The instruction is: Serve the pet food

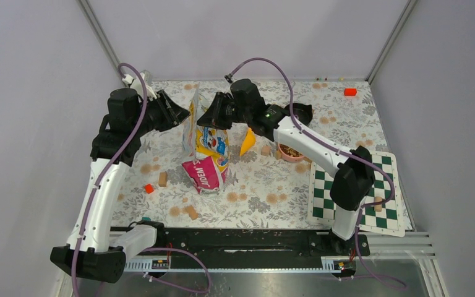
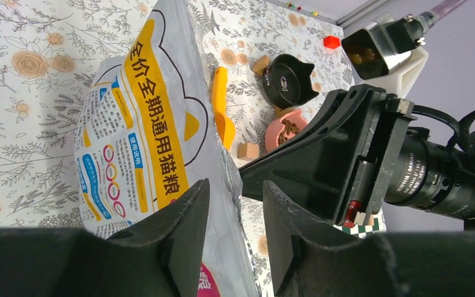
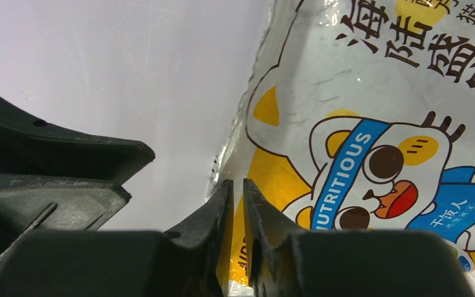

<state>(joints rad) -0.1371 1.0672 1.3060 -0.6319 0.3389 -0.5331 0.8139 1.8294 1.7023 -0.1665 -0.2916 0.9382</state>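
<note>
The glossy yellow, white and pink cat-food bag (image 1: pixel 209 151) stands mid-table, its top edge between both grippers. My right gripper (image 1: pixel 206 119) is nearly shut in front of the bag; in the right wrist view (image 3: pixel 237 193) the yellow foil (image 3: pixel 371 93) lies behind its jaws. My left gripper (image 1: pixel 182 114) is open, and its fingers (image 2: pixel 185 229) straddle the bag's edge (image 2: pixel 142 124) from the other side with a gap. Brown kibble (image 1: pixel 292 150) lies in a pink bowl (image 2: pixel 272 133) to the right of the bag. Any kibble in the bag is hidden.
An orange scoop (image 1: pixel 247 142) lies beside the bag, and a black cat-shaped bowl (image 1: pixel 301 113) sits behind the pink one. Tan wooden cubes (image 1: pixel 162 179) are scattered about. A red block (image 1: pixel 350 91) is at the far right and a chessboard (image 1: pixel 359 192) at the near right.
</note>
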